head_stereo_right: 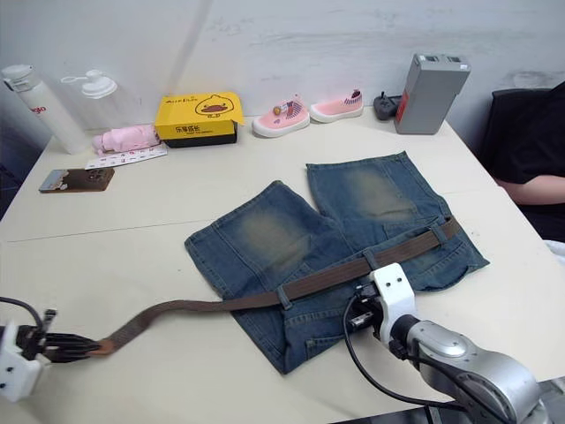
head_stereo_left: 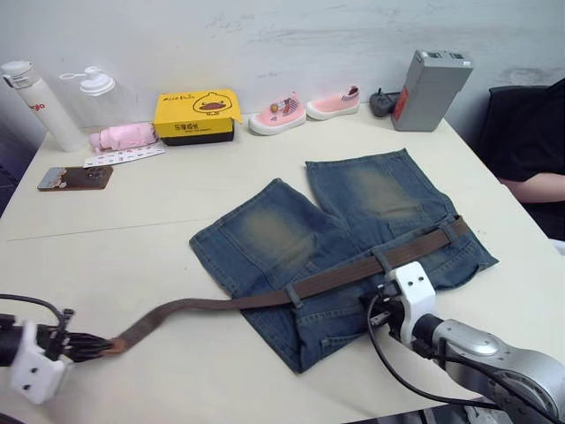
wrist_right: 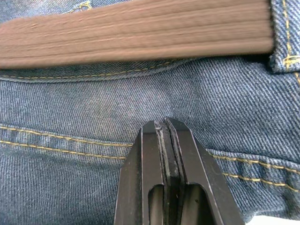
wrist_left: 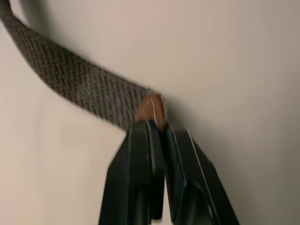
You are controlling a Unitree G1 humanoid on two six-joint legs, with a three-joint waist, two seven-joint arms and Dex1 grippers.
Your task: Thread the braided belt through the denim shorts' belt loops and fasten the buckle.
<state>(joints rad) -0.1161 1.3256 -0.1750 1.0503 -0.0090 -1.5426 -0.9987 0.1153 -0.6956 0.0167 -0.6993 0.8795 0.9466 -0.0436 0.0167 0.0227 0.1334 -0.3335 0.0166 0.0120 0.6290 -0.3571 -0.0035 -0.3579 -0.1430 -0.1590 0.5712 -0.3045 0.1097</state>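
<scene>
Left gripper [wrist_left: 157, 125]: clenched on the braided belt [head_stereo_left: 353, 271] tip, well off the denim shorts [head_stereo_left: 335, 243].
Right gripper [wrist_right: 165, 123]: fingers pressed together, empty, on the shorts just beside the belt.

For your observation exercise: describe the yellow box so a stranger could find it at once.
Look along the back edge of the table, by the wall. The yellow box sits between a pink bundle and pink shoes; it alone bears a cartoon duck.

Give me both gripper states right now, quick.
Left gripper: shut on the leather tip of the braided belt.
Right gripper: shut, holding nothing, tips over the denim shorts.
</scene>
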